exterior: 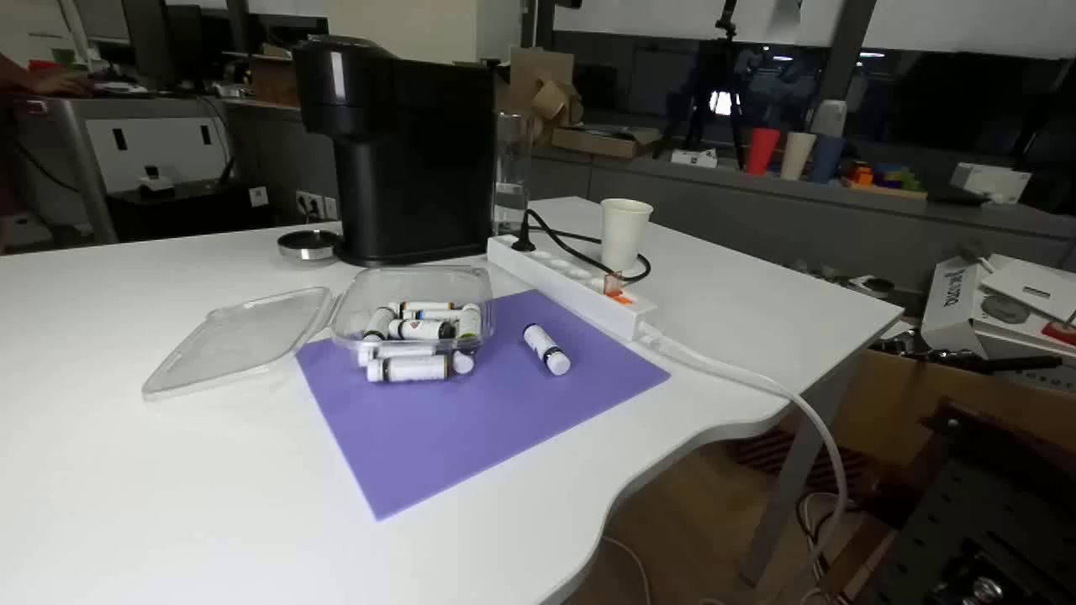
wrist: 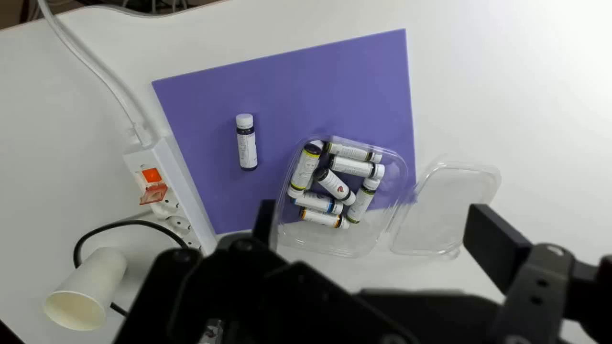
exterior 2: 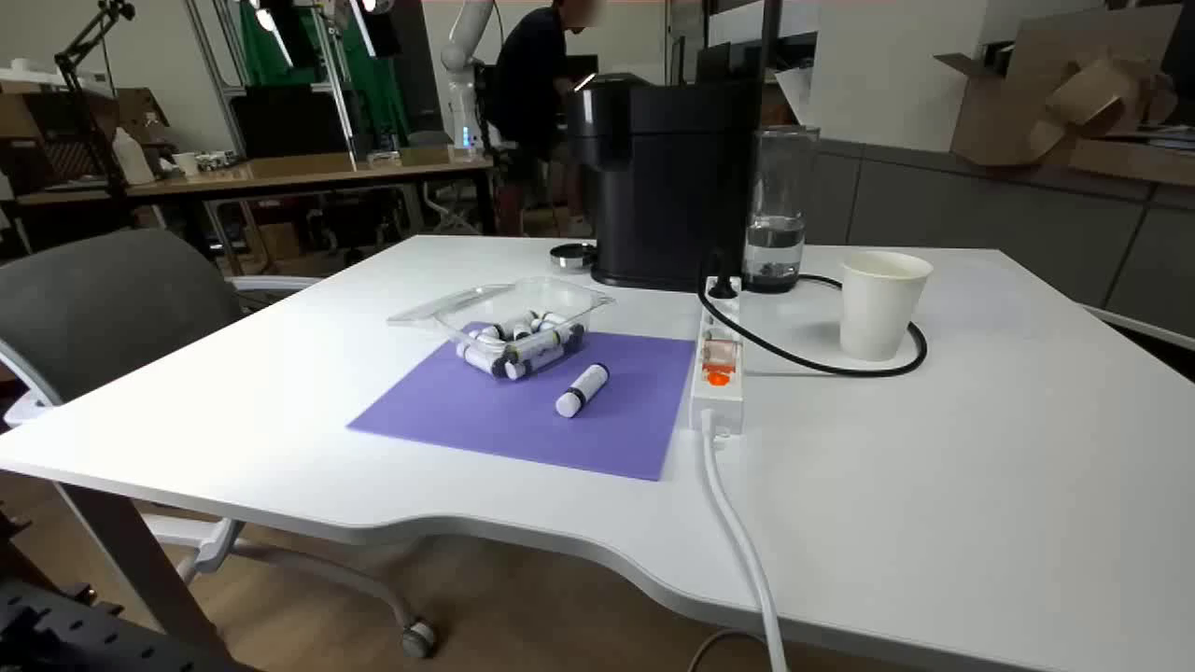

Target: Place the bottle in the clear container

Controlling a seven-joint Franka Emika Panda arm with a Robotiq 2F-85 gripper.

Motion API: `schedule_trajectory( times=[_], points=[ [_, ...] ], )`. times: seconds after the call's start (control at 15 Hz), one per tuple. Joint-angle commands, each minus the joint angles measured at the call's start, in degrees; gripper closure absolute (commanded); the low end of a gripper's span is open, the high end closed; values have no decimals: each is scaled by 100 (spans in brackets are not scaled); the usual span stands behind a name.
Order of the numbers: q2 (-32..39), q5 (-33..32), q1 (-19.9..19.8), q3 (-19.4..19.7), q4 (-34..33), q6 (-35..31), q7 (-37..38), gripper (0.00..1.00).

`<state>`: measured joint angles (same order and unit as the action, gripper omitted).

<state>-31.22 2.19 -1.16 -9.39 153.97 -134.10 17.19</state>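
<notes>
Gripper (wrist: pixel 374 223) wide and holding nothing; one white-capped, white-labelled cylindrical bottle (wrist: pixel 247 145) lies loose.
In the wrist view I take it as my target: it rests on the flat purple sheet (wrist: pixel 330 86), apart from the shallow transparent plastic container (wrist: pixel 330 242) of look-alike bottles (wrist: pixel 355 167); I should square up across its barrel and close at mid-body. In an exterior view the long white plastic power strip (exterior 2: pixel 717 399) lies near it, so I'd descend straight. In an exterior view the clear plastic lid (exterior: pixel 239 339) lies open, so I could lower the bottle softly beside the others.
</notes>
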Motion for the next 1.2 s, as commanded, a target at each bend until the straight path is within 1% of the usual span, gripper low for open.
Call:
schedule_trajectory(
  times=[0.0, 0.6, 0.67, 0.8, 0.93, 1.13],
  points=[
    [3, -41, 55, 57, -9, 16, 28, 0],
    [4, -41, 55, 57, -9, 16, 27, 0],
    [42, -25, 37, 122, 7, -60, -38, 0],
    [199, 28, -13, 383, 36, -216, -340, 0],
    [473, 67, -89, 771, 66, -455, -818, 0],
    [1068, 171, -136, 1386, 16, -845, -1759, 0]
  ],
)
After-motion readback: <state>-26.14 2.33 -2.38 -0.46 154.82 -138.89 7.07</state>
